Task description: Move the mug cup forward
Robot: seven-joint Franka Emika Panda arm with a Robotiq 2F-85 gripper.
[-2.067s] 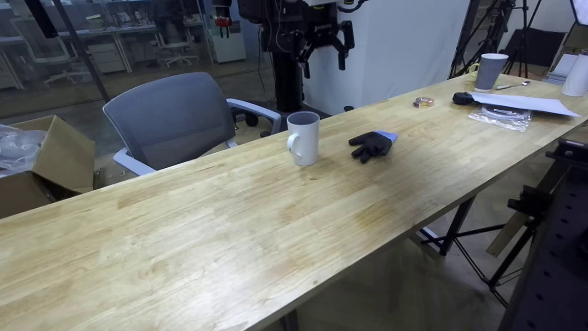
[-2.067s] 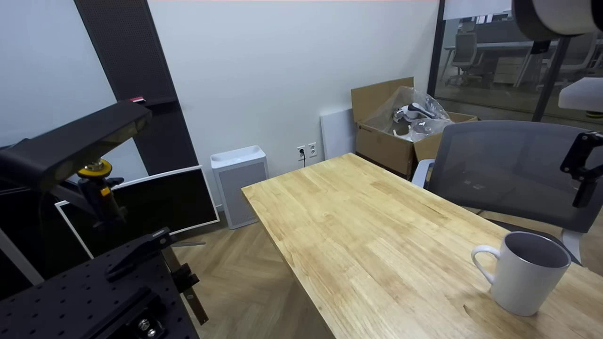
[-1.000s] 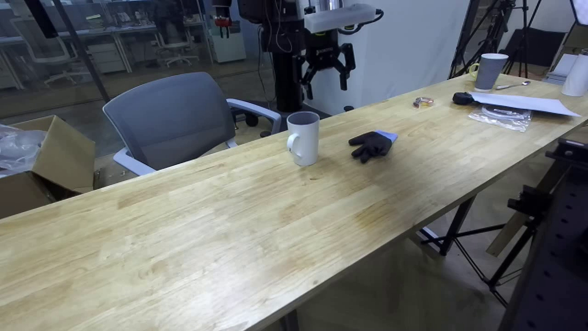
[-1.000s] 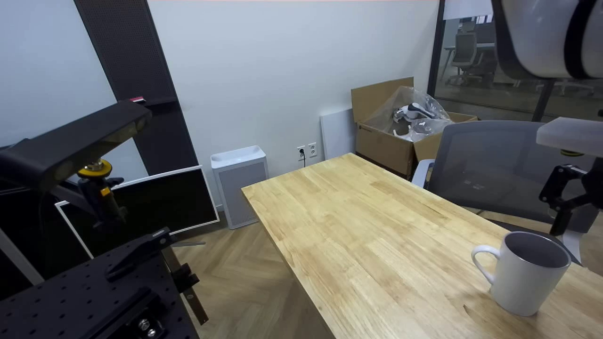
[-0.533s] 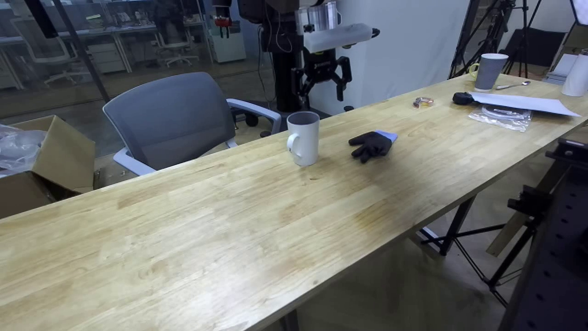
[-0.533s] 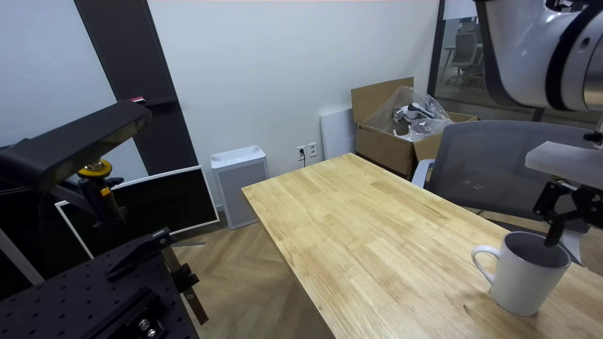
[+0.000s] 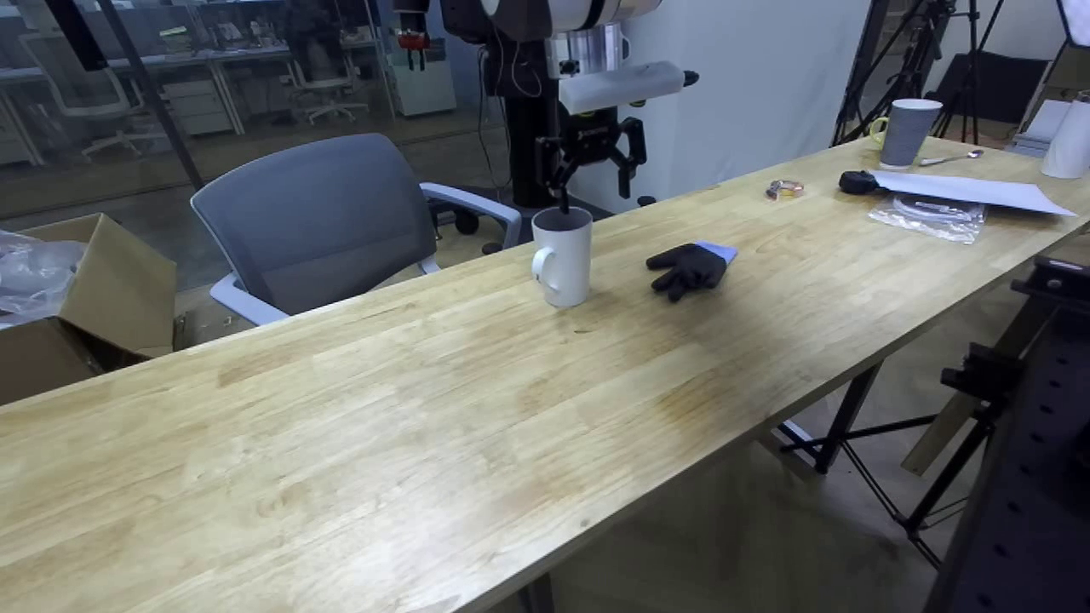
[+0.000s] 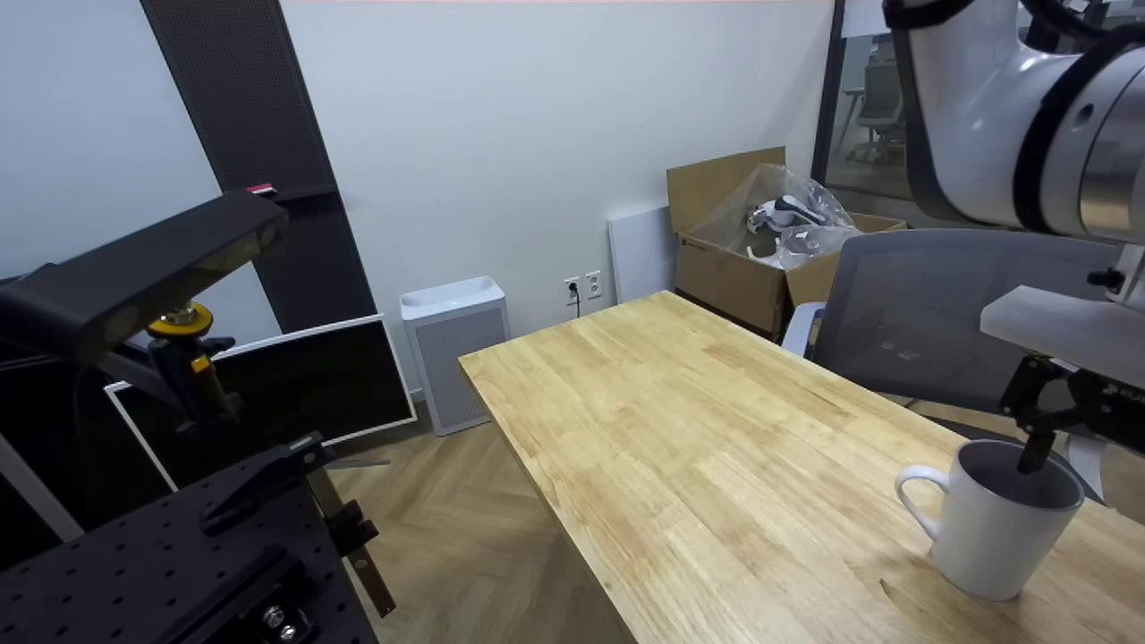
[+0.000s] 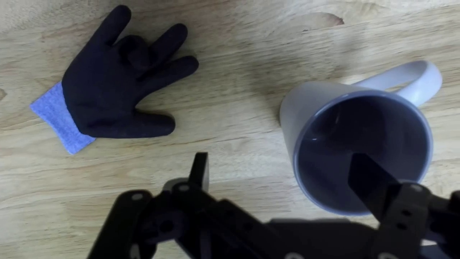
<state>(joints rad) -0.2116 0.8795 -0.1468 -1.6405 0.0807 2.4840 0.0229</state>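
Note:
The mug cup (image 7: 569,268) is plain white with a grey inside and stands upright on the wooden table. It also shows in an exterior view (image 8: 997,546), with its handle to the left, and in the wrist view (image 9: 334,144). My gripper (image 7: 595,198) is open and points down at the mug. In the wrist view the gripper (image 9: 280,157) has its right finger over the mug's mouth and its left finger outside, left of the mug, above bare table. The mug wall lies between the fingers, touching neither visibly. I cannot tell whether the fingertip is below the rim.
A black glove with a blue cuff (image 7: 691,268) lies beside the mug, also in the wrist view (image 9: 104,90). A grey chair (image 7: 324,221) stands against the table's far edge. A tape roll (image 7: 784,189), papers (image 7: 971,191) and a grey cup (image 7: 911,132) are farther along.
My gripper has come down and moved over the mug, so one fingertip now overlaps the mug's mouth. The gripper has stayed open. The mug and glove have not moved.

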